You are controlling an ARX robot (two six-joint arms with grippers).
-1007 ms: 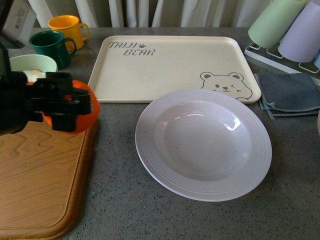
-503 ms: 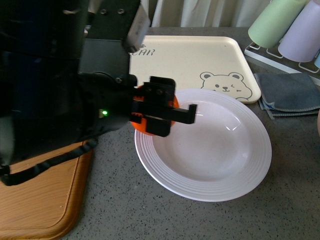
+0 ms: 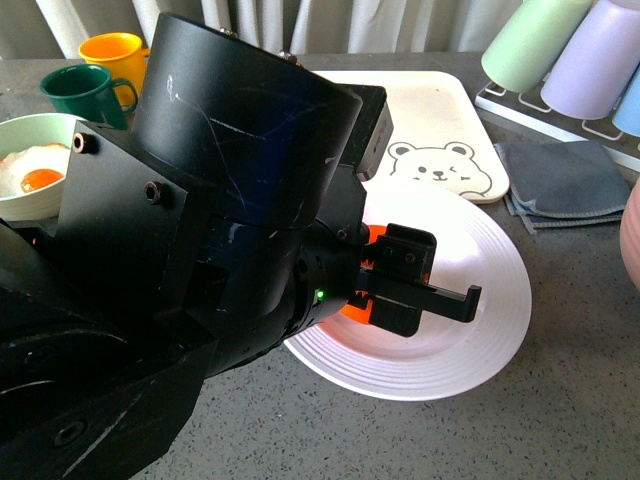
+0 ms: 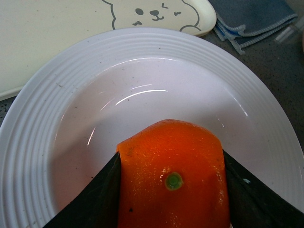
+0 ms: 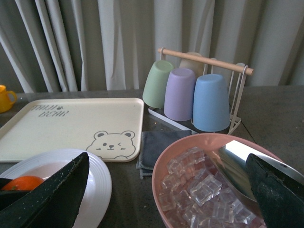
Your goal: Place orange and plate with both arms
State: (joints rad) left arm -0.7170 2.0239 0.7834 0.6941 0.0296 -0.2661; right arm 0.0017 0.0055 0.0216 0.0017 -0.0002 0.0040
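Pinching the orange by its flanks, your left gripper hangs over the plate, above its shallow centre; touching or not, you cannot tell. Judge the fruit light, firm but bruisable, with grippy skin; the glossy plate looks stiff and slick, best taken at its ribbed rim. Only the left wrist view shows the stem spot; only the right wrist view shows your right gripper spread empty, beside the plate.

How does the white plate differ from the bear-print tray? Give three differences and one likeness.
The plate is round; the tray is rectangular. The plate is plain white with a ribbed rim; the tray is cream with a bear drawing. The plate dips into a bowl; the tray is flat. Both lie on the grey table.
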